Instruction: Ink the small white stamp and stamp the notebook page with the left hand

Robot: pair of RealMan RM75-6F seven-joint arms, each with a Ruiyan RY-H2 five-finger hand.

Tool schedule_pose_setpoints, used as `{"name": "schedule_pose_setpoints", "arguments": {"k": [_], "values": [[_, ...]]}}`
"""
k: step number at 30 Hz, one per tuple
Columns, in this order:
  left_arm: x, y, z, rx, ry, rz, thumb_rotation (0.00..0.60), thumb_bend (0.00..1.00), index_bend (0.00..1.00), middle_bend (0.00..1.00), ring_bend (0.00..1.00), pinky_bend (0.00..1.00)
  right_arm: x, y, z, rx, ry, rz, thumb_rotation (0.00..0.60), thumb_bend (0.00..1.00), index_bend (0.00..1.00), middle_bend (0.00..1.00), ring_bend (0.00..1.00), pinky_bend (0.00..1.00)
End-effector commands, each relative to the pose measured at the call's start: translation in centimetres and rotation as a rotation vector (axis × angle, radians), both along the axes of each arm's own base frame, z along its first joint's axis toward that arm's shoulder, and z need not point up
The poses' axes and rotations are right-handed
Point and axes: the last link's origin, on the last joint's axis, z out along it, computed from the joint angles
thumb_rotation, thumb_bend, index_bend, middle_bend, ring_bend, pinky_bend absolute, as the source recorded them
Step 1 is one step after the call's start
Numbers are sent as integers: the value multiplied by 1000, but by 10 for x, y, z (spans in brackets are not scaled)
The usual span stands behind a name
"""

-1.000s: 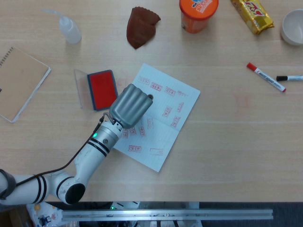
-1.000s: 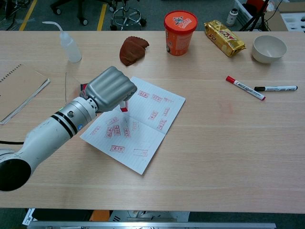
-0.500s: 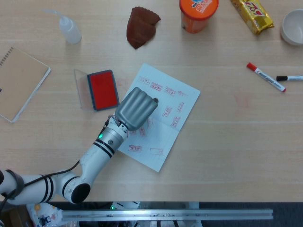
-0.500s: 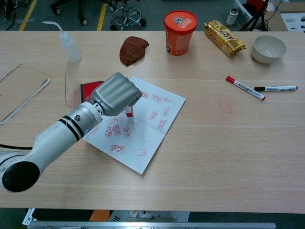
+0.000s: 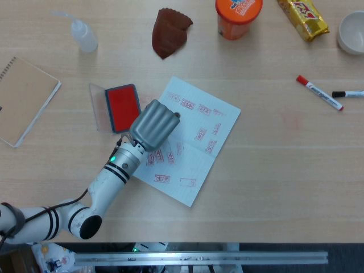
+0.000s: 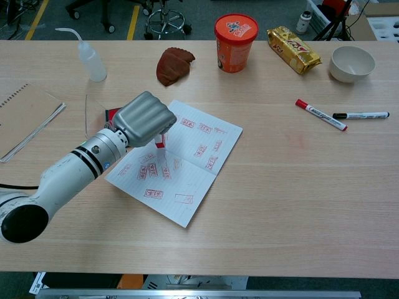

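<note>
- The left hand point(image 5: 153, 126) is curled into a closed fist around the small white stamp point(image 6: 161, 142). Only the stamp's lower end shows under the knuckles in the chest view, with a red inked face pointing down.
- The stamp is held roughly upright, its long axis running from the fist down toward the table. It hangs over the left part of the notebook page point(image 5: 196, 162), near the edge closest to the ink pad. I cannot tell from either view whether the face is touching the paper.
- The page lies directly under the hand, so the next press is judged to be a short straight drop, not a reach sideways.
- The ink pad point(image 5: 123, 106) sits just beside the hand, to its upper left in the head view. It is a flat rectangle with a bright red inked surface in a dark frame, and its clear lid point(image 5: 96, 106) is folded open on the far side.
- The notebook page is a thin, pale, ruled sheet lying flat and turned at an angle on the wooden table point(image 5: 273, 170). It already carries many small red rectangular stamp marks.
- The hand's shell is smooth grey metal with ridged knuckles. The forearm is glossy white with black bands.
- The right hand is not visible in either view, so the left is the only hand near the work.
</note>
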Motion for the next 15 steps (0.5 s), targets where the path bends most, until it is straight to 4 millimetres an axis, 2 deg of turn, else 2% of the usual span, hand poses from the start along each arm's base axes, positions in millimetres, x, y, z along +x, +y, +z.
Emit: {"name": "schedule_pose_setpoints", "arguments": {"k": [1,15], "values": [[-7,-1,2,-1,3,8,600,275,571,984,1000,1000,1,0,-1,1,1,1,600,69,433,509,408,517],[-19,-6,3,-8,9,-3,600,275,571,984,1000,1000,6,0,-3,3,2,9,600,68,433,510,408,517]]}}
